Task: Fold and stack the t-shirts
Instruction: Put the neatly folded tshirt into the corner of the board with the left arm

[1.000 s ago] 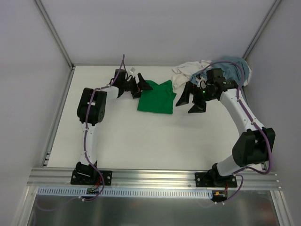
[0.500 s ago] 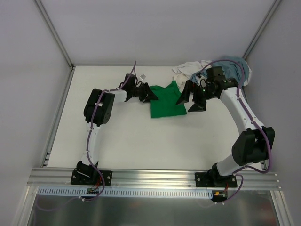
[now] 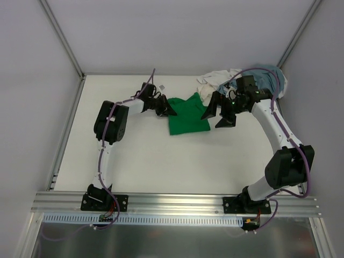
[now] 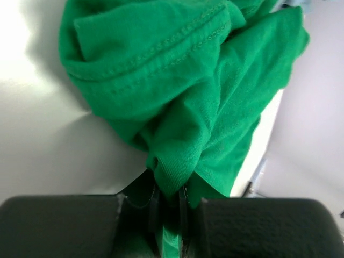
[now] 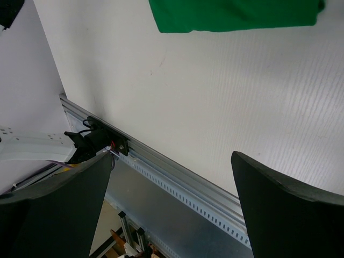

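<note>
1. Left gripper (image 4: 167,196) pinches a bunched fold of the green t-shirt (image 3: 188,115) at its left edge, fingers pressed onto the cloth.
2. Right gripper (image 3: 216,115) hangs spread wide by that shirt's right edge.
3. Farther back, the white t-shirt (image 3: 207,83) and the grey-blue t-shirt (image 3: 266,75) lie heaped in the far right corner of the table (image 3: 161,156).

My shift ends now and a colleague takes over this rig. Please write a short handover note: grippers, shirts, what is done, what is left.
Left gripper: shut on a bunched edge of the green t-shirt.
Right gripper: open, holding nothing, by the green t-shirt's right edge.
Green t-shirt: a rough rectangle on the far half of the table.
White t-shirt and grey-blue t-shirt: crumpled heap in the far right corner.
Done: nothing stacked; the green fold looks unfinished.
Left: finish the green one, fold the other two, stack all three.
</note>
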Available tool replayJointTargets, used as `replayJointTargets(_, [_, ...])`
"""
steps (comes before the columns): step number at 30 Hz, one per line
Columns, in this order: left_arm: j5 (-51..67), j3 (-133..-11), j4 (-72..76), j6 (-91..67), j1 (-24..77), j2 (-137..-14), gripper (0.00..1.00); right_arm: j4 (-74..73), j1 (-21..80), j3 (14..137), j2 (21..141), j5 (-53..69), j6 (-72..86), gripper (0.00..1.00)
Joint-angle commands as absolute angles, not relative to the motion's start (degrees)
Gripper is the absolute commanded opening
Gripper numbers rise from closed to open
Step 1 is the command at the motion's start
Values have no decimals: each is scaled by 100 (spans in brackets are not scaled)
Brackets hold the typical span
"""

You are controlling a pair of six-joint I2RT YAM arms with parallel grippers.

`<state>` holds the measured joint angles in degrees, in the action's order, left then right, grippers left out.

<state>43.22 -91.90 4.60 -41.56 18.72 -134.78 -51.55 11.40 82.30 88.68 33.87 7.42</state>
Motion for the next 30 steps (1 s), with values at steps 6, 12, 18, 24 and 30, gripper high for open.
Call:
replayJointTargets(6, [2594,-9264,-2178,-2216,1196,-12270,0,-4878,1160,8262,8798,3568,879,99])
replayJointTargets(12, [1497,-9465,-3222,-1671,1125,-12085,0,-4623,1151,8174,8789,3726,976,100])
replayJointTargets(18, [555,-10142,-4086,-976,1090,-12252,0,-4491,1151,8060,8675,3823,976,99])
replayJointTargets(24, [-438,-10853,-4710,-344,1037,-12550,0,-4395,1143,7849,8508,3911,976,99])
replayJointTargets(30, [-1098,-10960,-4781,-132,827,-12630,0,-4438,1090,7717,8324,3981,905,100])
